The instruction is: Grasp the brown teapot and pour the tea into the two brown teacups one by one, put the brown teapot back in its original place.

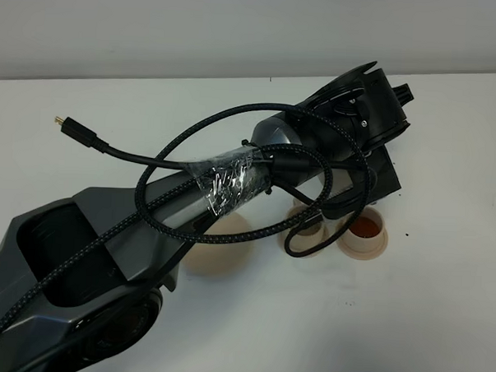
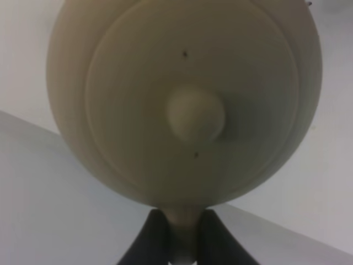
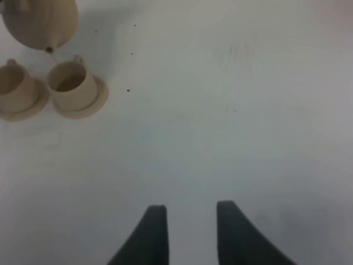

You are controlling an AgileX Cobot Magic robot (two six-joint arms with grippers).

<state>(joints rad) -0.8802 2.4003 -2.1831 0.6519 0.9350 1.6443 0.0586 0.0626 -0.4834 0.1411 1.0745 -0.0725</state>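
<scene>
Beige-tan ceramic, round and squat, the teapot (image 2: 182,72) hangs from the left gripper (image 2: 182,216), whose dark fingers (image 2: 151,243) are clamped on its loop handle. The spout (image 3: 49,49) sits just above one of two small beige cylindrical teacups (image 3: 71,83). The right gripper (image 3: 190,212) hovers well apart, jaws spread and holding nothing.

The thin handle is the only hold, so the pot could swivel and send tea onto the table. A steeper tilt might shed the knobbed lid (image 2: 196,116). A black braided cable (image 1: 235,111) droops around the cups right of centre and could snag one.

The wide flat beige saucer (image 1: 221,247) lies bare near the centre. The matte white tabletop (image 1: 307,337) shows a few dark specks, and a pale wall runs along the top.
</scene>
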